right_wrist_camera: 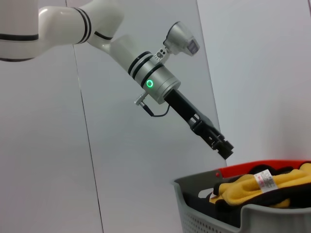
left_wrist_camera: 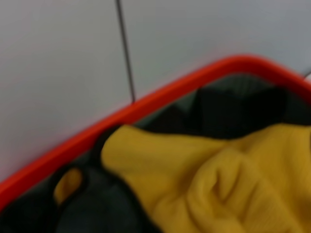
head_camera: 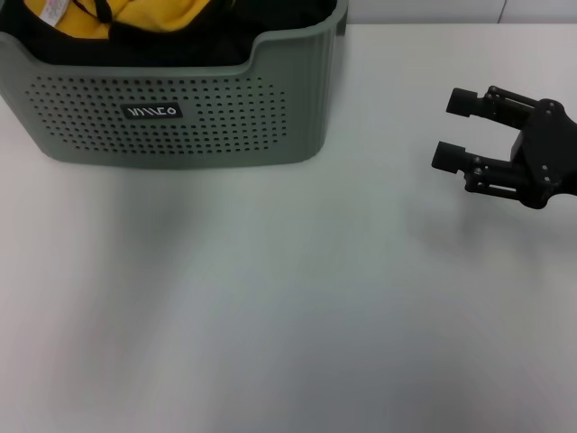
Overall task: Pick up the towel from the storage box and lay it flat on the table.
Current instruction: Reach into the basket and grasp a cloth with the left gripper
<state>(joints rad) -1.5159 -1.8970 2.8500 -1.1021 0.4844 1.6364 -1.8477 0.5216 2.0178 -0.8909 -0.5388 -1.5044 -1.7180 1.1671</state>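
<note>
The grey-green storage box (head_camera: 180, 135) stands at the table's far left, its logo label facing me. Crumpled mustard-yellow cloth (head_camera: 167, 20) and black fabric (head_camera: 270, 36) fill it. The left wrist view looks down at a fold of this yellow cloth, which I take for the towel (left_wrist_camera: 218, 179), lying among black fabric (left_wrist_camera: 233, 111). The left gripper (right_wrist_camera: 224, 148) shows only in the right wrist view, hanging just above the box's back part and touching nothing. My right gripper (head_camera: 456, 130) is open and empty over the table (head_camera: 297, 298), well right of the box.
Another yellow cloth with a white printed label (head_camera: 50, 11) lies at the box's left end; it also shows in the right wrist view (right_wrist_camera: 264, 180). A red rim (left_wrist_camera: 146, 104) runs along the box's far side, in front of a grey wall.
</note>
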